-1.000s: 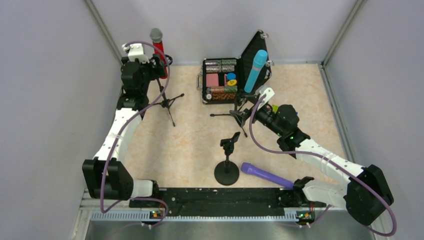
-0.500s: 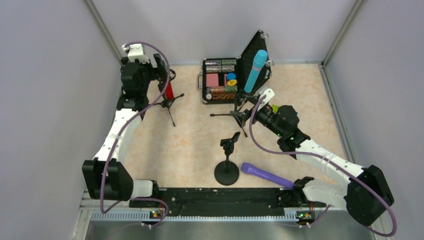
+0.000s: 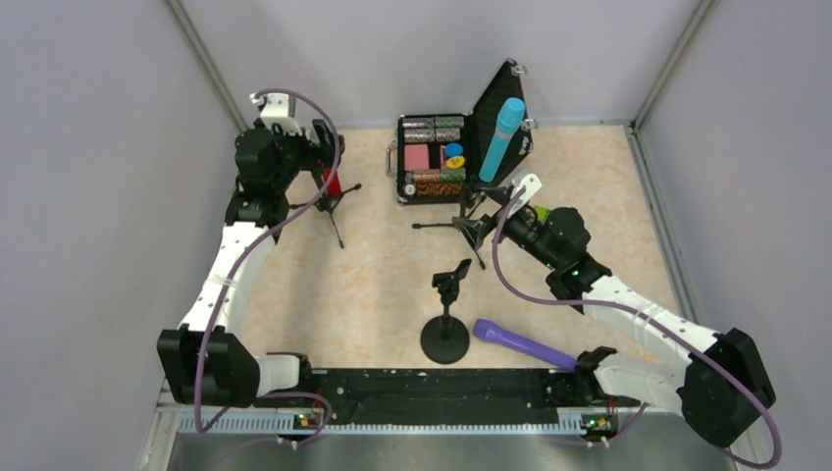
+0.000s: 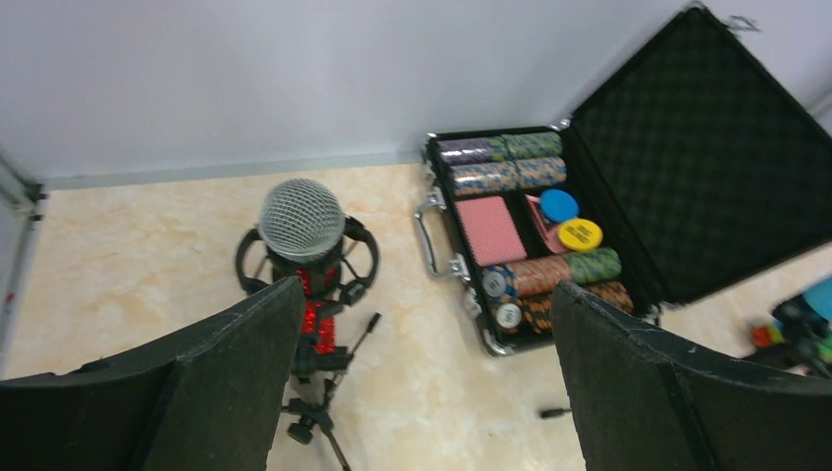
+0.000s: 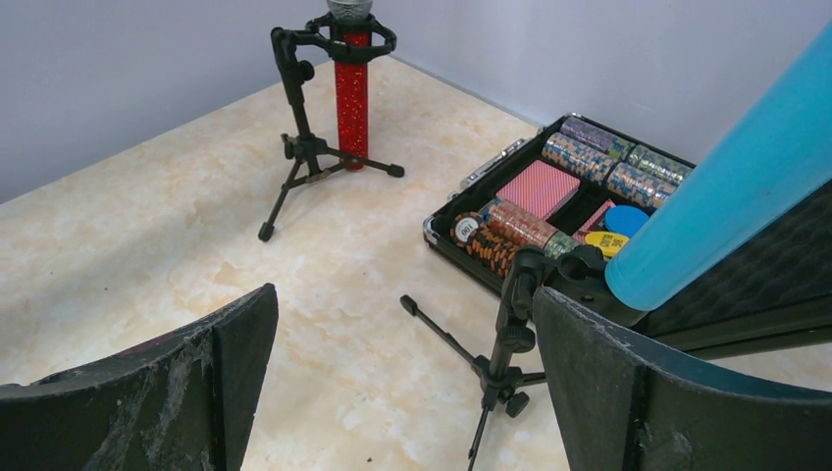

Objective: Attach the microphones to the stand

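The glittery red microphone (image 3: 332, 183) with its silver mesh head (image 4: 301, 218) stands upright in the ring of the back-left tripod stand (image 3: 331, 206); it also shows in the right wrist view (image 5: 351, 86). My left gripper (image 3: 316, 149) (image 4: 422, 294) is open just above and in front of it, holding nothing. The light blue microphone (image 3: 501, 137) (image 5: 746, 186) sits tilted in the clip of a second tripod stand (image 3: 476, 224) (image 5: 510, 324). My right gripper (image 3: 488, 218) (image 5: 402, 294) is open beside that stand. The purple microphone (image 3: 520, 343) lies on the table by the round-base stand (image 3: 446, 314), whose clip is empty.
An open black case (image 3: 400, 157) (image 4: 687, 147) with poker chips and cards stands at the back middle, its lid raised behind the blue microphone. A small multicoloured toy (image 3: 538, 211) sits by my right wrist. Grey walls close in left, back and right.
The red microphone has gone down from high in my left gripper into the stand's ring. The left gripper has let go and drawn back. The right arm has barely moved.
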### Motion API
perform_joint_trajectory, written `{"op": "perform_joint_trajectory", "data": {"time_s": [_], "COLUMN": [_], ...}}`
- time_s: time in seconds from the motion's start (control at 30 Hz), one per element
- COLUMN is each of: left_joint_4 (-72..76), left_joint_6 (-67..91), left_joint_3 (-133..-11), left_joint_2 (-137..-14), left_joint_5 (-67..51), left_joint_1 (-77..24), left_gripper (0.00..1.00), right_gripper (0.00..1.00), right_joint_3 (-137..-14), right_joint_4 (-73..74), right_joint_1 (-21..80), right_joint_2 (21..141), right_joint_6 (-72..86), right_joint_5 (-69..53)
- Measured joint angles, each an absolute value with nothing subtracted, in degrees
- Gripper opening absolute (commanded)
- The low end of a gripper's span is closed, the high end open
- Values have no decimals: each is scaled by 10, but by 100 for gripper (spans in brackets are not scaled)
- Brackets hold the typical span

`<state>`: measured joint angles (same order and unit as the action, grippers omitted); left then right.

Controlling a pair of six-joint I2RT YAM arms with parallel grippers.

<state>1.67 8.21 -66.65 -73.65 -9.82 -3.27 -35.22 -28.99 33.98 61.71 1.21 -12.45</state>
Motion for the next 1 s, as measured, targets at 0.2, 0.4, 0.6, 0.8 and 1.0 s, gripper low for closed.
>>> {"op": "perform_joint_trajectory", "data": {"time_s": [0.2,0.4,0.6,0.8,1.0], "left_joint_4": [11,18,21,6,-48], "left_joint_6": [110,164,192,194,190], "left_joint_3": [-625,-564,-536,-542,-582], "left_joint_2": [-701,-663,-621,-599,-599], "left_joint_5": [-188,-285,-313,-290,-247], "left_joint_1": [-37,-47,-110,-222,-315], "left_gripper": [98,97,97,95,94], "right_gripper": [98,99,99,99,99], "right_joint_3": [-349,-331,-303,-295,-285], "right_joint_4": [-275,-235,-198,-150,-136], "right_joint_1": [340,340,340,340,340], "right_joint_2": [602,574,544,542,550], "right_joint_6": [12,18,42,82,110], "right_joint_5": [-124,-116,-97,-71,-62]}}
